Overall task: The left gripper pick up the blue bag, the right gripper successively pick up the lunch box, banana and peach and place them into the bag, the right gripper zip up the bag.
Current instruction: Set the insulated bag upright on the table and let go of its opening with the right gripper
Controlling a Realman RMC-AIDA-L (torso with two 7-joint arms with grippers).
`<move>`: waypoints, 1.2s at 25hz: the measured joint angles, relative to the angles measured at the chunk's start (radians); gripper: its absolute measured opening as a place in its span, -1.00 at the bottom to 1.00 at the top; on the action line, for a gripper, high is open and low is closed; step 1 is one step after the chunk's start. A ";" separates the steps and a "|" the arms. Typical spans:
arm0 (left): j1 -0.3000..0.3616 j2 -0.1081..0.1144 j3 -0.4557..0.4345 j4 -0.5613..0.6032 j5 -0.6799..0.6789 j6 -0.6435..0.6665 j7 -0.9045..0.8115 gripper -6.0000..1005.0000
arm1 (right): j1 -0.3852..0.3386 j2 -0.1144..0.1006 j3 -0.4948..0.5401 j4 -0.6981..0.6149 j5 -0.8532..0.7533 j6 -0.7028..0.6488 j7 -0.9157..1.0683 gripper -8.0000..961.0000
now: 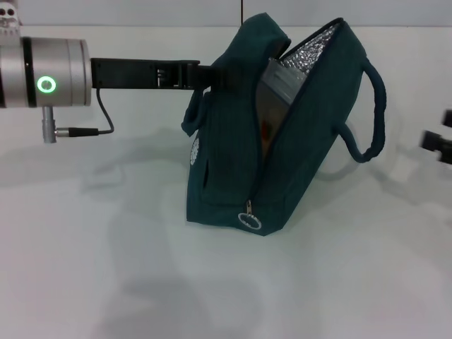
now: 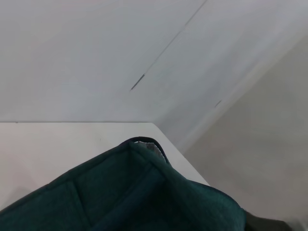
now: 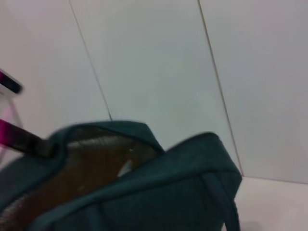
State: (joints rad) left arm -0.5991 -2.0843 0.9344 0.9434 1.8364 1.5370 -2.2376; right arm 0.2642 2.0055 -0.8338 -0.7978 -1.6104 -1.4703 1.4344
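Observation:
The blue bag (image 1: 282, 155) stands upright on the white table, mouth open at the top, silver lining showing. A flat grey lunch box (image 1: 277, 88) stands inside it. My left gripper (image 1: 205, 75) reaches in from the left and is shut on the bag's left handle flap, holding it up. The bag's cloth fills the near part of the left wrist view (image 2: 125, 192). My right gripper (image 1: 439, 141) shows only at the right edge, apart from the bag. The right wrist view looks into the bag's open mouth (image 3: 96, 159). Banana and peach are out of view.
The zipper pull (image 1: 248, 219) hangs low at the bag's front end. The bag's right handle (image 1: 374, 113) loops out toward the right arm. The white table (image 1: 106, 268) runs back to a white wall.

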 joint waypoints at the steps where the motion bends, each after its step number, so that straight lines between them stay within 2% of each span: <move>1: -0.001 -0.001 0.000 -0.002 0.000 0.000 0.001 -0.84 | 0.027 0.002 -0.014 0.023 -0.004 0.033 -0.008 0.58; 8: 0.009 -0.002 0.002 -0.003 0.000 0.005 0.002 -0.84 | 0.215 0.007 -0.060 0.146 -0.047 0.251 -0.020 0.57; 14: 0.023 -0.002 0.003 -0.003 -0.005 0.010 0.003 -0.84 | 0.294 0.016 -0.135 0.158 -0.040 0.570 -0.049 0.57; 17: 0.061 -0.001 0.004 -0.003 -0.026 0.012 0.019 -0.84 | 0.297 0.023 -0.138 0.153 0.113 0.659 -0.191 0.57; 20: 0.088 -0.001 0.004 -0.004 -0.027 0.018 0.020 -0.84 | 0.259 0.023 -0.138 0.151 0.381 0.575 -0.379 0.57; 23: 0.109 -0.002 0.005 -0.039 -0.039 0.048 0.036 -0.84 | 0.194 0.022 -0.139 0.150 0.602 0.337 -0.543 0.57; 27: 0.110 0.000 0.007 -0.152 -0.092 0.104 0.098 -0.84 | 0.120 0.017 -0.146 0.096 0.686 0.113 -0.542 0.57; 30: 0.112 0.001 0.003 -0.178 -0.102 0.115 0.117 -0.84 | 0.088 0.012 -0.180 0.055 0.679 0.076 -0.483 0.57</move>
State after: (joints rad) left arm -0.4868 -2.0828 0.9370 0.7652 1.7348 1.6520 -2.1208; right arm 0.3521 2.0178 -1.0143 -0.7427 -0.9317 -1.3945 0.9513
